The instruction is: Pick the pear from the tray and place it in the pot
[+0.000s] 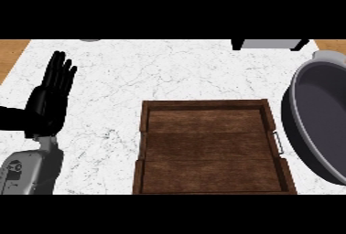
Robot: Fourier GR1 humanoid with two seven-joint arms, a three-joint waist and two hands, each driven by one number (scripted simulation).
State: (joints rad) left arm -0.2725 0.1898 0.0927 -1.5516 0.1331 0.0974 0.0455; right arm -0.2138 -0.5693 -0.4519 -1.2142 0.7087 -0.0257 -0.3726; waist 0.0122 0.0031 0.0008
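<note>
A brown wooden tray [144, 137] lies at the counter's front centre, and its inside shows only bare planks. No pear shows anywhere in the head view. A large grey pot [297, 119] stands at the right edge, cut off by the frame, with its inside dark and nothing visible in it. My left hand [49, 100] rests at the left, fingers straight and pointing up, well apart from the tray. My right hand does not show.
The white marble counter [169, 73] spreads behind and to the left of the tray. A grey object with black edges [270, 44] sits at the back right edge. Wood flooring shows at the far corners.
</note>
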